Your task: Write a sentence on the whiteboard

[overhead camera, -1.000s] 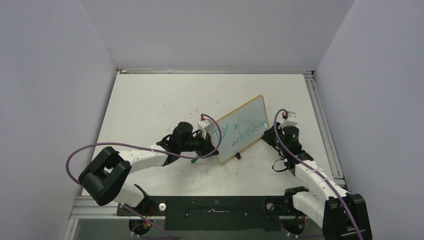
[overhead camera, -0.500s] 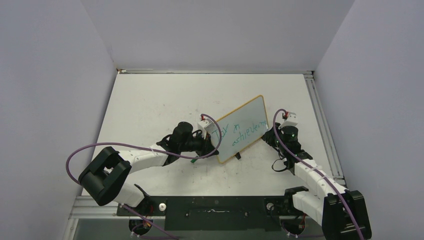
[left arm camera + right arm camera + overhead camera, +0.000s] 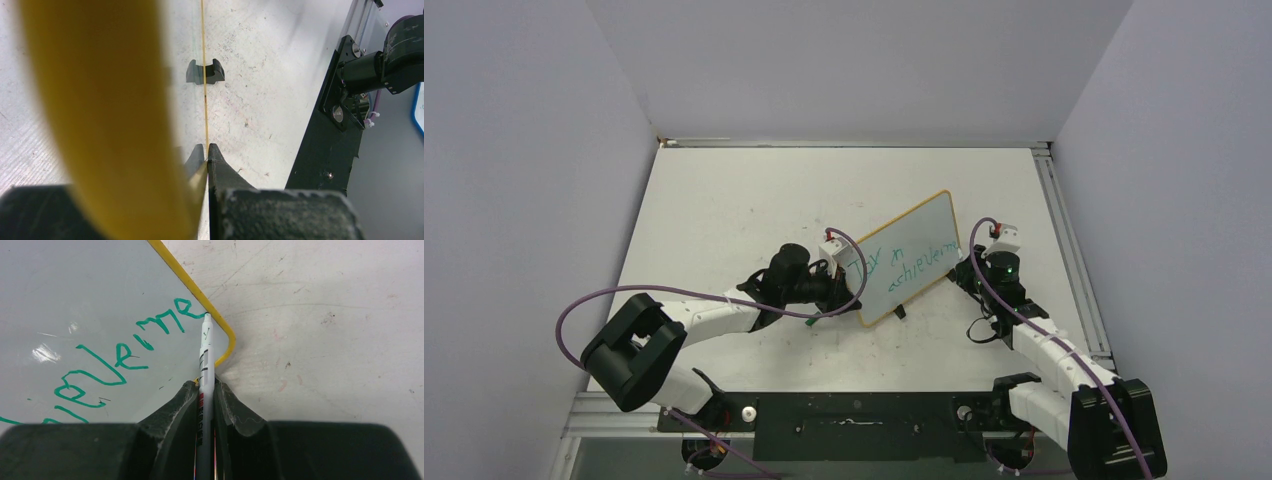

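Note:
The whiteboard [image 3: 921, 232] stands tilted on the table, yellow-rimmed, with the teal sentence [image 3: 902, 264] in two slanted lines. My left gripper [image 3: 850, 291] is shut on the board's left edge. In the left wrist view the thin rim [image 3: 203, 75] runs out from between the closed fingertips [image 3: 206, 150], past one black foot [image 3: 205, 71]. My right gripper [image 3: 205, 386] is shut on a white marker [image 3: 205, 352]. The marker's tip touches the board [image 3: 75, 285] at the end of the lower line of the sentence [image 3: 120, 357], close to the rounded corner.
A black base plate [image 3: 854, 412] runs along the near edge between the arm bases. A metal rail [image 3: 1069, 250] borders the table's right side. Grey walls close in the left, back and right. The right arm's base [image 3: 395, 60] shows in the left wrist view.
The right wrist has shifted slightly toward the near side with the marker. The lower line of writing has grown a little at its right end. The left arm has not moved.

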You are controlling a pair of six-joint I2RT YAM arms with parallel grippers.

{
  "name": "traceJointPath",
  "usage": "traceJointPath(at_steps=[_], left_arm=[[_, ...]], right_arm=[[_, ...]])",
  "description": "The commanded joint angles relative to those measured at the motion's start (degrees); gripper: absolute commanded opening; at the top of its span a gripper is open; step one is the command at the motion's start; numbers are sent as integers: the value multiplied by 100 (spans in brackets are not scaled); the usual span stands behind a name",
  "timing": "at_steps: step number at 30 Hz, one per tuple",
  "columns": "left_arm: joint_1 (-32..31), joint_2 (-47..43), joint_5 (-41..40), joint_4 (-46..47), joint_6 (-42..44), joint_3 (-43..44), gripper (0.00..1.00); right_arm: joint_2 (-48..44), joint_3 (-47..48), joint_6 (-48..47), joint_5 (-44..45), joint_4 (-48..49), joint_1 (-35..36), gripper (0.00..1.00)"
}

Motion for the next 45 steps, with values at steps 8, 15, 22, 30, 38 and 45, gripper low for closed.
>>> traceJointPath(at_steps=[8,15,22,30,38,45], left_arm=[[-30,-208,255,22,-93,67,0],[-39,-228,261,44,-98,33,0],[-39,-245,252,69,-106,6,0],[-37,-248,238,51,-107,-3,0],[-38,-215,267,60,-113,14,0],[-41,-227,238,51,-121,-1,0]], right_arm=[[-759,177,86,137,-371,29,5],[-488,209,243,8,-603,29,5],[-187,204,217,-86,-284,23,5],[-93,205,154,8,-116,24,5],[105,230,74,-11,16,28,5],[-180,203,96,59,-98,24,5]])
